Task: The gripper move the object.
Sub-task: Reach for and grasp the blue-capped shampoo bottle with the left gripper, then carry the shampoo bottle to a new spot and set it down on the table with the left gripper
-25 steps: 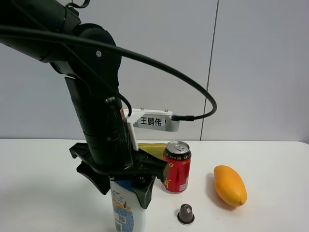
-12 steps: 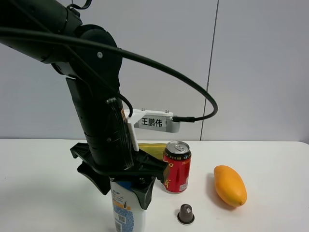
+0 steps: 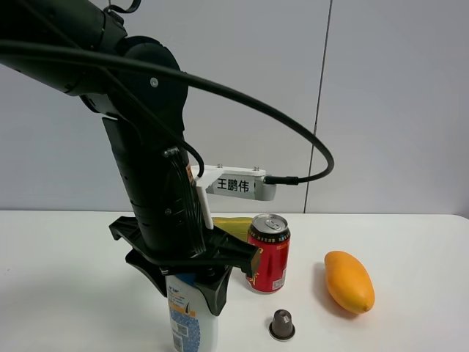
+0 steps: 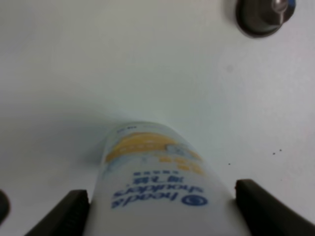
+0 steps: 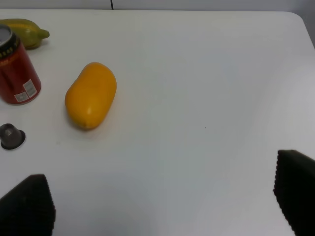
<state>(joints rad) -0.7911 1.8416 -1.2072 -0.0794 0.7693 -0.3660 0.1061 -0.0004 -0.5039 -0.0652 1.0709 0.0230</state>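
My left gripper [image 3: 189, 277], a large black claw on a thick black arm, is shut on the upper part of the white shampoo bottle [image 3: 192, 323], which stands upright at the front of the white table [image 3: 66, 293]. The arm hides the bottle's cap and its base is cut off by the frame edge. In the left wrist view the bottle [image 4: 157, 182] fills the space between the two black fingers [image 4: 66, 214]. My right gripper [image 5: 160, 196] is open and empty above bare table, out of the high view.
A red drink can [image 3: 269, 253] stands just right of the bottle, with a yellow-green fruit [image 3: 233, 226] behind it. A dark coffee capsule [image 3: 282, 324] lies in front of the can. An orange mango [image 3: 349, 281] lies further right.
The left arm has shifted slightly right and down with the bottle held. The can, capsule and mango have not moved.
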